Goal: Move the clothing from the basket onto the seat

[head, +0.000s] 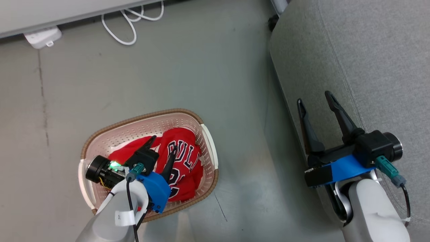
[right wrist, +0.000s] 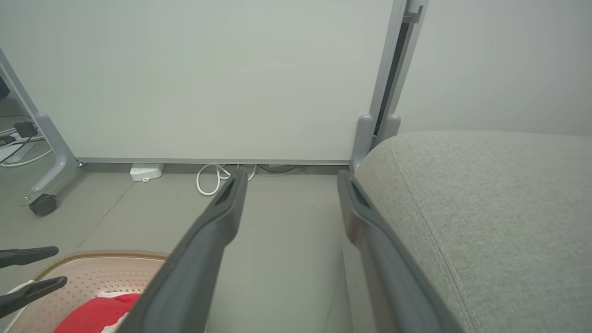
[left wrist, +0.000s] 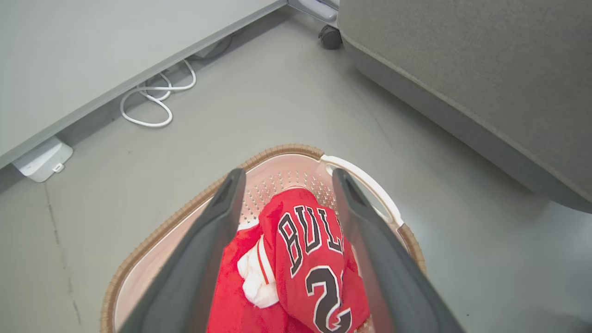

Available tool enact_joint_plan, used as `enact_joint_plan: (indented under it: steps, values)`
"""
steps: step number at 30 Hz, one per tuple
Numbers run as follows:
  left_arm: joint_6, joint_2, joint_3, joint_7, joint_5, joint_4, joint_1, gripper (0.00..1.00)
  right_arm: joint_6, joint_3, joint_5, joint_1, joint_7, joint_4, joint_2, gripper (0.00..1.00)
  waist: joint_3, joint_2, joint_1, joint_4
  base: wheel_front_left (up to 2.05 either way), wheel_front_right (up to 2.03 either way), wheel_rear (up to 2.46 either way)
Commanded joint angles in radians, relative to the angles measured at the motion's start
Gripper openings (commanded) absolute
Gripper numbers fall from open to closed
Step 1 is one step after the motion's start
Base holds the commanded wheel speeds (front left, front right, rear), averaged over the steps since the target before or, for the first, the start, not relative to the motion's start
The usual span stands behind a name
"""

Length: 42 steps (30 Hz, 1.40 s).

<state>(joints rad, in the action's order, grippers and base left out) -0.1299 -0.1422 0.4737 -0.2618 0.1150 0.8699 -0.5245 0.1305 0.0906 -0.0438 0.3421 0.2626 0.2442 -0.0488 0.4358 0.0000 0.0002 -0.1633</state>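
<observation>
Both sets of fingers stand wide and hold nothing. The left fingers point(head: 170, 161) hang over the basket point(head: 141, 118), tips at the clothing point(head: 183, 148); I cannot tell whether they touch it. The right fingers point(head: 339, 112) hover at the front edge of the seat point(head: 369, 67), well apart from the basket. The clothing lies bunched in the basket, which stands on the floor point(head: 201, 67) near the seat.

Hazards, as I judge them:

1. Thin pinch. The clothing is soft red cloth in loose folds. Closing on a single fold may let it slip out on the lift, or bring up one piece only.
2. Snag. The basket wall is perforated hard plastic under a brown woven-look rim. A tip driven too deep may catch a hole and drag the basket, which is probably light.
3. Trailing. A limp garment hangs long — it may catch the rim, or drop short of the seat.

The seat is coarse grey fabric, rounded, with a stitched seam — cloth laid there should stay put.
</observation>
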Motion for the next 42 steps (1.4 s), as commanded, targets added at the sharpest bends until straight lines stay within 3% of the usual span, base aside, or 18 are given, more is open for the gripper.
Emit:
enact_joint_plan:
  steps: [1, 18, 32, 33, 34, 35, 42]
  values:
    - [-0.001, -0.008, 0.011, -0.005, 0.011, 0.014, -0.033, 1.00, 0.000, 0.003, -0.001, 0.021, 0.003, -0.006, -0.003, 1.00, 0.070, 0.0000, -0.0002, -0.036, 0.00, 0.00, 0.00]
    - [-0.001, 0.000, 0.279, 0.013, 0.105, 0.334, -0.211, 1.00, 0.000, -0.018, 0.004, 0.109, 0.004, -0.063, -0.003, 1.00, 0.302, 0.0000, -0.0002, -0.049, 0.00, 0.00, 0.00]
    - [-0.001, -0.016, 0.388, 0.047, 0.158, 0.399, -0.325, 1.00, 0.000, -0.024, 0.017, 0.146, 0.003, -0.103, -0.003, 1.00, 0.431, 0.0000, -0.0002, -0.050, 0.00, 0.00, 0.00]
    - [-0.001, -0.015, 0.393, 0.045, 0.162, 0.401, -0.328, 0.93, 0.000, -0.025, 0.019, 0.144, 0.004, -0.103, -0.003, 1.00, 0.433, 0.0000, -0.0002, -0.050, 0.00, 0.00, 0.00]
    - [-0.001, -0.013, 0.400, 0.044, 0.165, 0.402, -0.331, 0.28, 0.000, -0.025, 0.020, 0.141, 0.004, -0.104, -0.003, 1.00, 0.435, 0.0000, -0.0002, -0.050, 0.00, 0.00, 0.00]
    - [-0.001, -0.010, 0.408, 0.044, 0.165, 0.403, -0.333, 0.00, 0.000, -0.026, 0.020, 0.141, 0.003, -0.104, -0.003, 1.00, 0.437, 0.0000, -0.0002, -0.050, 0.00, 0.00, 0.00]
    - [-0.001, 0.007, 0.443, 0.046, 0.192, 0.407, -0.341, 0.00, 0.000, -0.033, 0.025, 0.138, 0.003, -0.090, -0.003, 1.00, 0.424, 0.0000, -0.0002, -0.042, 0.00, 0.00, 0.00]
